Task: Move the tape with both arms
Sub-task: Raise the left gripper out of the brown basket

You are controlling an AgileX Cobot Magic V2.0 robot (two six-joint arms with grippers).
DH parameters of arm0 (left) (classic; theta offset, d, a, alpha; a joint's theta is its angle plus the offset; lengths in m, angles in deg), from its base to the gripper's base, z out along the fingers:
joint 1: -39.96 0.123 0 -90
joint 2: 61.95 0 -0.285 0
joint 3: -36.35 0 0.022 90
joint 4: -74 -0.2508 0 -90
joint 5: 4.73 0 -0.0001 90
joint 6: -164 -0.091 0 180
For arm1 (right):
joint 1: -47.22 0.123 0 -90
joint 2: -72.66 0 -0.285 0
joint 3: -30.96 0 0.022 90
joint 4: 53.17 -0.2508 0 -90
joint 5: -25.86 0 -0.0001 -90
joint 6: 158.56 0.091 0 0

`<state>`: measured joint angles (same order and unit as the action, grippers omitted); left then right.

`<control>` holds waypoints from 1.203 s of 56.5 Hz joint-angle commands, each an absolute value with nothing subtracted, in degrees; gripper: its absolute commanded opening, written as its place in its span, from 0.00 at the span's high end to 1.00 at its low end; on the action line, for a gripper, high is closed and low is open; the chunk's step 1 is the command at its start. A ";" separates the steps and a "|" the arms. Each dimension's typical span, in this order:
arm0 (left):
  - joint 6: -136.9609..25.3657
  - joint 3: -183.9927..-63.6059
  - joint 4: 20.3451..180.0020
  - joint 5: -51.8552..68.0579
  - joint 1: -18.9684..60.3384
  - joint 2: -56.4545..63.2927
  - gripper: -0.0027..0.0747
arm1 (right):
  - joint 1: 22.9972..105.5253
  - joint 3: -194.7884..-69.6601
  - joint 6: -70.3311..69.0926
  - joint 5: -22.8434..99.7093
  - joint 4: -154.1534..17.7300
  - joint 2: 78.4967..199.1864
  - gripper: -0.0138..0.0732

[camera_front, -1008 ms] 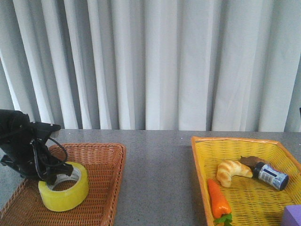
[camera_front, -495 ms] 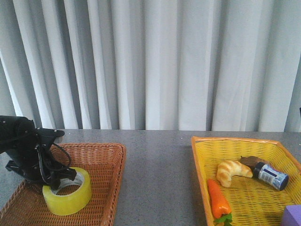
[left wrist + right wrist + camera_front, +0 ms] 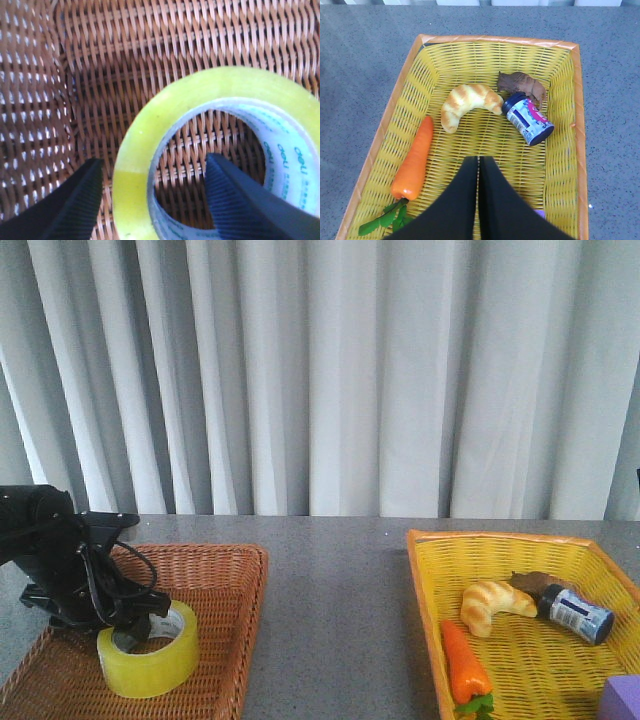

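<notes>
The tape, a wide yellow roll with a white printed core, lies flat in the brown wicker basket at the left. My left arm reaches down onto it. The left gripper is open and straddles the left wall of the tape: one finger is outside the roll, the other finger is inside the core. Neither pad clearly touches the tape. The right gripper is shut and empty, hovering over the yellow basket. The right arm is out of the front view.
The yellow basket at the right holds a croissant, an orange carrot, a small blue-labelled bottle and a brown toy animal. A purple block shows at its near corner. Grey tabletop lies between the baskets.
My left gripper has moved right and down in the brown basket, and the tape has shifted slightly right with it. The right side shows no change.
</notes>
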<state>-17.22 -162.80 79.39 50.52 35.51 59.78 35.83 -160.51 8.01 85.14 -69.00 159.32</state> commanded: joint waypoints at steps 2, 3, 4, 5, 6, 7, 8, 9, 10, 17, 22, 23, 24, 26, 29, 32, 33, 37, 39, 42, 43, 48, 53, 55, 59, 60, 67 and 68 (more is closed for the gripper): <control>-17.07 -165.53 80.37 49.22 35.29 55.65 0.38 | 35.53 -161.93 7.51 82.36 -69.98 157.65 0.85; -17.07 -165.88 80.31 49.22 35.29 55.46 0.38 | 35.53 -161.93 7.51 82.36 -69.98 157.65 0.85; -17.07 -166.29 80.31 49.39 35.29 55.30 0.38 | 35.53 -161.93 7.51 82.36 -69.98 157.65 0.85; -17.07 -167.01 80.31 49.66 35.29 55.11 0.38 | 35.53 -161.93 7.51 82.36 -69.98 157.65 0.85; -17.07 -167.54 80.31 49.96 35.29 54.85 0.38 | 35.53 -161.93 7.51 82.36 -69.98 157.65 0.85; -17.07 -168.41 80.31 50.22 35.29 54.67 0.38 | 35.53 -161.93 7.51 82.36 -69.98 157.65 0.85; -17.07 -169.08 80.31 50.59 35.29 54.26 0.38 | 35.53 -161.93 7.51 82.36 -69.98 157.65 0.85; -17.07 -170.08 80.31 50.86 35.29 54.03 0.38 | 35.53 -161.93 7.51 82.36 -69.98 157.65 0.85; -17.07 -170.75 80.37 51.19 35.29 53.76 0.38 | 35.53 -161.93 7.51 82.43 -69.98 157.65 0.85; -17.20 -175.76 82.19 53.80 35.29 50.35 0.41 | 35.53 -161.93 7.51 82.48 -69.98 157.65 0.85; -18.56 -177.61 82.94 54.24 35.29 46.83 0.44 | 35.53 -161.93 7.51 82.48 -69.98 157.65 0.85; -19.17 -177.94 83.22 54.24 35.29 45.84 0.46 | 35.53 -161.93 7.51 82.48 -69.98 157.65 0.85; -19.65 -178.03 83.36 54.24 35.29 45.16 0.47 | 35.53 -161.93 7.51 82.48 -69.98 157.65 0.85; -20.41 -178.10 83.48 53.76 35.29 43.20 0.49 | 35.53 -161.93 7.51 82.48 -69.98 157.65 0.85; -21.06 -177.98 83.48 53.17 35.29 40.58 0.54 | 35.53 -161.93 7.51 82.48 -69.98 157.65 0.85; -21.27 -177.98 83.48 52.83 35.29 37.63 0.59 | 35.53 -161.93 7.51 82.48 -69.98 157.65 0.85; -21.27 -177.98 83.48 52.83 35.29 36.94 0.62 | 35.53 -161.93 7.51 82.48 -69.98 157.65 0.85; -21.34 -177.98 83.56 52.82 35.29 33.59 0.71 | 35.53 -161.93 7.51 82.48 -69.98 157.65 0.85; -21.39 -177.98 83.56 52.82 35.29 32.03 0.75 | 35.53 -161.93 7.51 82.48 -69.98 157.65 0.85; -21.69 -177.98 83.50 52.94 35.29 29.76 0.83 | 35.53 -161.93 7.51 82.48 -69.98 157.65 0.85; -21.69 -177.98 83.43 53.03 35.29 29.25 0.84 | 35.53 -161.93 7.51 82.48 -69.98 157.65 0.85; -21.69 -177.98 83.38 53.82 35.29 26.40 0.95 | 35.53 -161.93 7.51 82.48 -69.98 157.65 0.85; -21.69 -177.98 83.38 55.00 35.29 24.61 0.98 | 35.53 -161.93 7.51 82.48 -69.98 157.65 0.85; -21.63 -177.98 83.38 55.37 35.29 24.11 0.97 | 35.53 -161.93 7.51 82.48 -69.98 157.65 0.85; -21.58 -177.90 83.56 56.04 35.29 23.50 0.97 | 35.53 -161.93 7.51 82.48 -69.98 157.65 0.85; -21.46 -177.86 83.56 56.04 35.29 23.44 0.97 | 35.53 -161.93 7.51 82.48 -69.98 157.65 0.85; -21.03 -177.86 83.88 56.04 35.29 22.95 0.97 | 35.53 -161.93 7.51 82.54 -69.98 157.65 0.85; -21.03 -177.86 84.01 56.12 35.29 22.95 0.97 | 35.53 -161.93 7.51 82.54 -69.98 157.65 0.85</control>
<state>-21.61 -176.45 82.62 59.42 35.51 24.68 35.83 -160.51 8.01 85.22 -69.00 159.32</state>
